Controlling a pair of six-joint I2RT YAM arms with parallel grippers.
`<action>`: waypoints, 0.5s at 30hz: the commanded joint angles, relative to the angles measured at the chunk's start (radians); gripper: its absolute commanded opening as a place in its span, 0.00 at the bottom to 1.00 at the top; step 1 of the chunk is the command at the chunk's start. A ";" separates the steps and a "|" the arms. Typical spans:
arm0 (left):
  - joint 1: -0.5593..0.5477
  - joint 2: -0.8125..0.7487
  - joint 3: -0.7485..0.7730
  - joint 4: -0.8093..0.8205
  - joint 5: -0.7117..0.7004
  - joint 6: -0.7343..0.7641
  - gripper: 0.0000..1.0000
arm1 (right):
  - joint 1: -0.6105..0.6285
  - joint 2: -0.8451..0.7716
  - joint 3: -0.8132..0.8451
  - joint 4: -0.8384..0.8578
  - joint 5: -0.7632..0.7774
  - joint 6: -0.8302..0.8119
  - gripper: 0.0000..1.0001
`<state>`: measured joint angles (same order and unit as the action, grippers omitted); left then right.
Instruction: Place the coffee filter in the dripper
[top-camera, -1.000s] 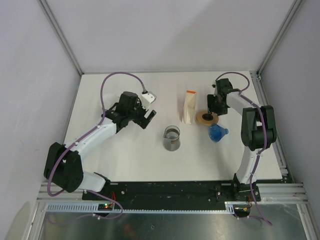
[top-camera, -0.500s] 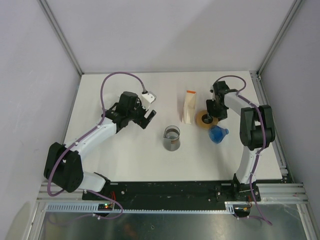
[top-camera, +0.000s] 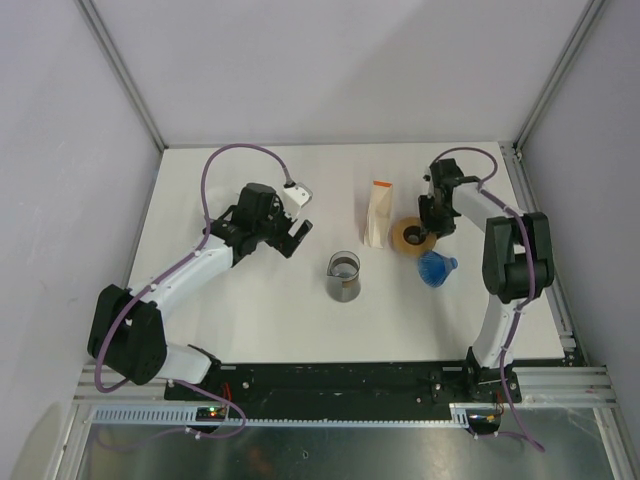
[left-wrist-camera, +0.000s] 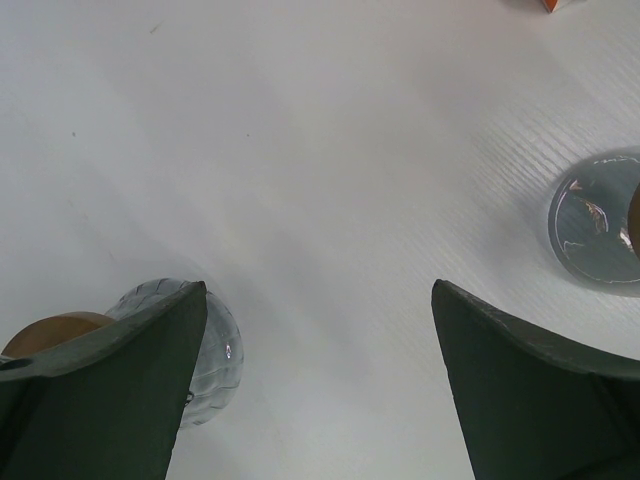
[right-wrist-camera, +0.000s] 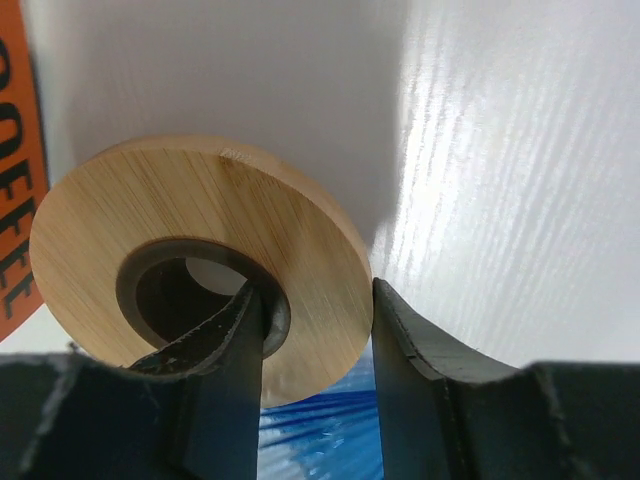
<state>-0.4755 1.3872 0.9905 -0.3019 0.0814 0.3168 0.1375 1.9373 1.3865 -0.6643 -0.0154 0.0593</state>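
- The glass carafe (top-camera: 343, 276) stands nearest the arm bases, in the middle of the bench (top-camera: 250, 320), with nothing resting on its mouth.
- The blue dripper (top-camera: 436, 267) sits to the right of the carafe and a little beyond it. It seems to be tipped on its side, and no paper shows in it.
- The wooden ring (top-camera: 408, 237) lies further beyond the carafe on the same side, just past the dripper. The right pincer (top-camera: 428, 222) is closed narrow on it, one finger through the hole and the other against the outer rim. I cannot tell whether the ring is lifted off the bench.
- The filter pack (top-camera: 378, 212), cream with an orange label, stands beyond the carafe and slightly to its right. No loose filter is visible anywhere.
- The left pincer (top-camera: 297, 233) hangs beyond the carafe to its left, spread wide and holding nothing.
- By my reading the task itself is not yet begun. A filter has to come out of the pack, the dripper needs righting, and the filter must be seated in it.
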 joint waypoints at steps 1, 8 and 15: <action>-0.006 -0.008 0.039 0.014 -0.015 0.020 0.98 | -0.010 -0.143 0.093 0.005 0.040 0.035 0.01; -0.006 -0.006 0.040 0.014 -0.025 0.021 0.98 | -0.003 -0.315 0.155 -0.041 0.110 0.055 0.00; -0.006 0.003 0.045 0.015 -0.040 0.017 0.99 | 0.165 -0.395 0.279 -0.209 0.085 -0.003 0.00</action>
<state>-0.4755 1.3876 0.9909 -0.3019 0.0570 0.3225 0.1761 1.5860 1.5799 -0.7563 0.0944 0.0944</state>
